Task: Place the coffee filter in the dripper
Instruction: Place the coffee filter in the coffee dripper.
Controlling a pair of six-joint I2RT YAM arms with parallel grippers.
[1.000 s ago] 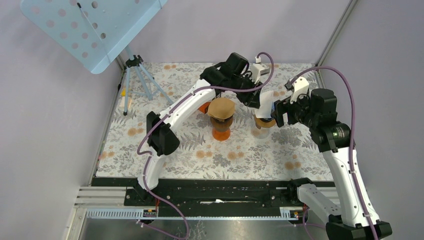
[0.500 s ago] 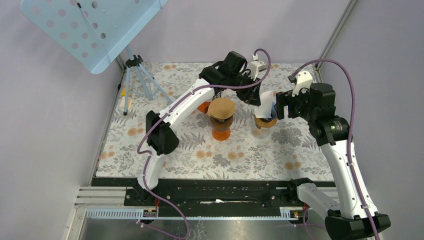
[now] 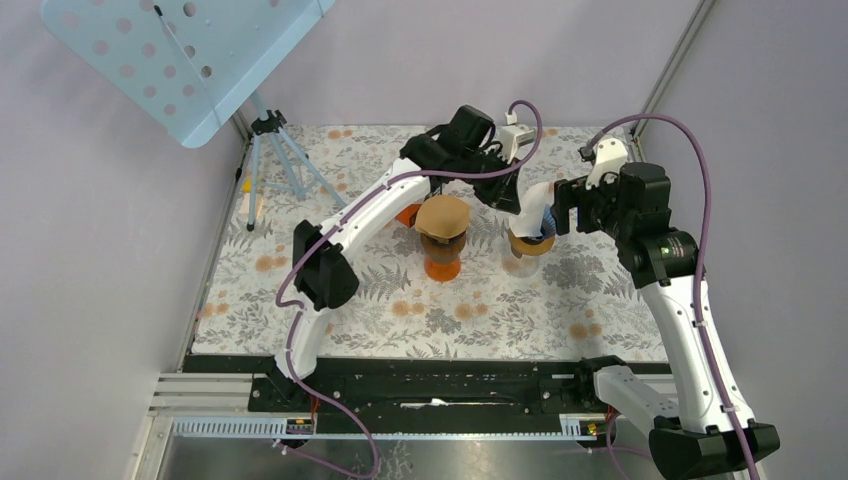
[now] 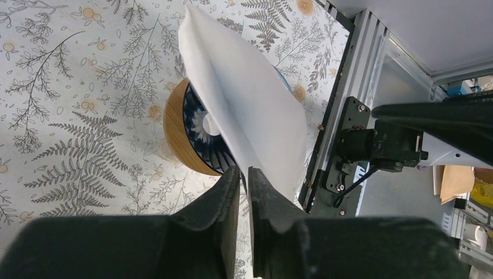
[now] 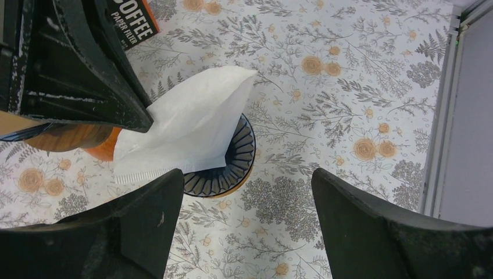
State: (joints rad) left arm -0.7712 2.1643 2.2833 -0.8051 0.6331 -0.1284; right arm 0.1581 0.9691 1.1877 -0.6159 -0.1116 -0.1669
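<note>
The floral surface (image 3: 300, 300) fills the overhead view, with a pale blue perforated stand (image 3: 190, 60) over its 10 o'clock corner. At the centre sits an orange pour-over stand (image 3: 442, 262) topped by a brown cone. At its 3 o'clock is the dripper (image 3: 527, 245), dark and ribbed inside a wooden collar.

Both arms converge on the dripper. The left arm reaches across from 9 o'clock and the right comes in from 3 o'clock.

The white coffee filter (image 4: 244, 99) is folded flat. Its lower corner dips inside the dripper's rim, and the rest leans up and out toward 10 o'clock in the right wrist view. The left claw (image 4: 244, 172) is pinched on the filter's edge, its jaws nearly together on the paper. The right claw (image 5: 244, 177) hovers off to the right of the dripper with its jaws spread wide, touching nothing. A filter box (image 5: 131, 20) shows at 11 o'clock.

My judgement is that the task is well along but unfinished. The filter has reached the dripper, but it is neither opened into a cone nor seated against the ribs. It also needs releasing.
</note>
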